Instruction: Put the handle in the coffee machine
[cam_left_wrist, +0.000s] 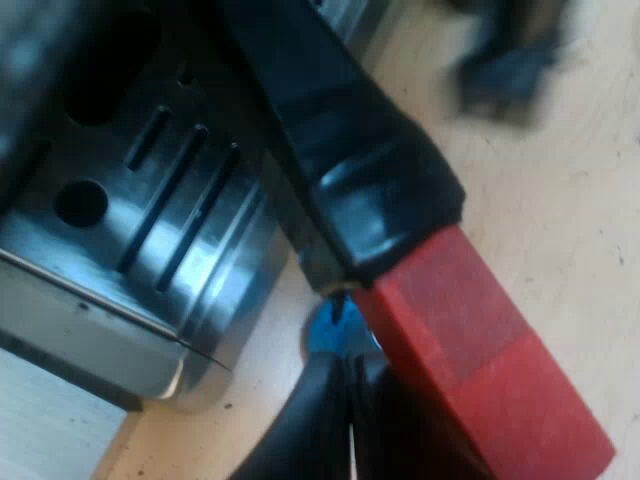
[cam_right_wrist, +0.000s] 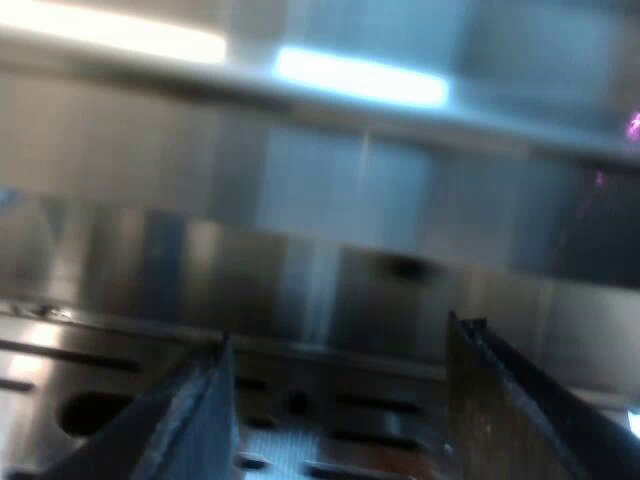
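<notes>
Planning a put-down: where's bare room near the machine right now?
Free: bare table beyond the handle, away from the drip tray; also tray top between the right gripper's open fingers. Crowded: tray corner, where handle and left gripper sit close; a blurred dark thing farther out on the table.

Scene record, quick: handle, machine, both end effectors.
tray: steel, slotted
handle: black, red end, by the tray's edge; locked in or not, unclear
left end effector: fingers together, by the handle's red end
right end effector: open, empty, over the tray, facing the machine
blue item: at the left fingertips, unidentified
</notes>
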